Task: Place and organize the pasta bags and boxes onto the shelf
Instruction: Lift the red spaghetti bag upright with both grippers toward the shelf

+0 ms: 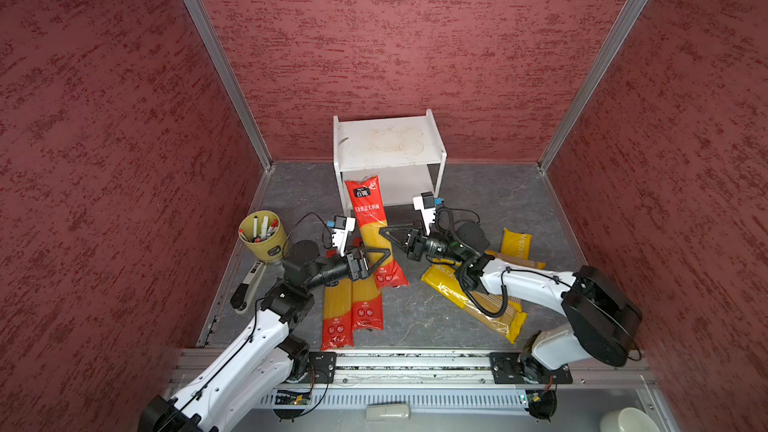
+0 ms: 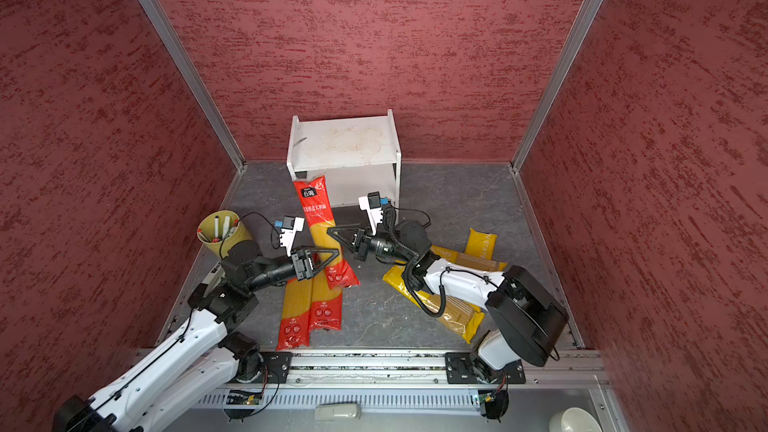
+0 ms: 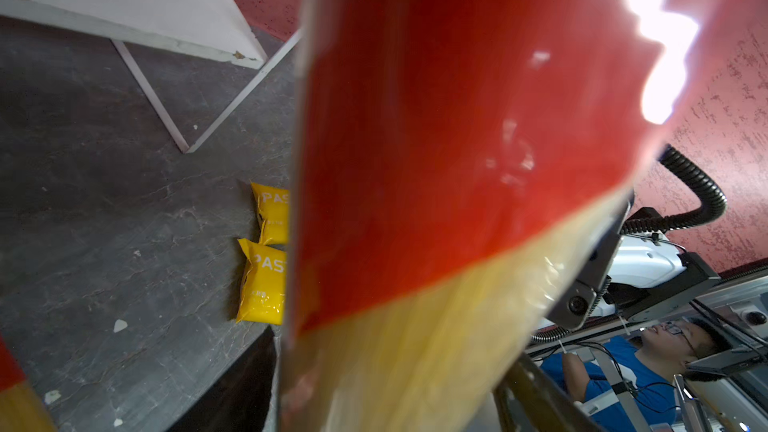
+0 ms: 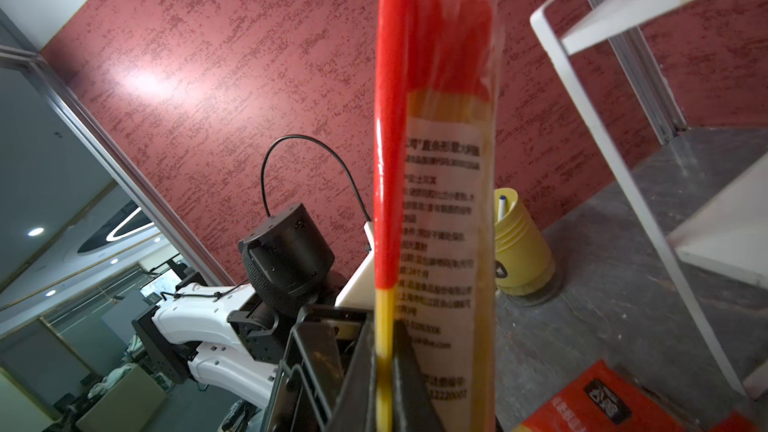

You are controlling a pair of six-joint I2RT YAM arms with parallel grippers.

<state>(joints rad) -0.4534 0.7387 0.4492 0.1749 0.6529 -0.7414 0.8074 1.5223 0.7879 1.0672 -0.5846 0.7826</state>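
Observation:
One red pasta bag (image 1: 368, 209) (image 2: 318, 209) is lifted at a slant, its top end in front of the white shelf (image 1: 390, 143) (image 2: 345, 143). My left gripper (image 1: 388, 251) (image 2: 336, 252) straddles its lower part, and the bag fills the left wrist view (image 3: 457, 160). My right gripper (image 1: 382, 231) (image 4: 384, 351) is shut on the bag's side seam (image 4: 436, 201). Two more red bags (image 1: 336, 317) (image 1: 368, 305) lie on the floor under the left arm. Yellow packs (image 1: 473, 305) (image 1: 515, 243) (image 3: 264, 280) lie under the right arm.
A yellow-green cup of markers (image 1: 264, 236) (image 4: 519, 251) stands at the left wall, with a white-handled tool (image 1: 249, 284) beside it. Red walls close in three sides. Past the front rail sit a grey device (image 1: 388, 411) and a pale bowl (image 1: 627, 421).

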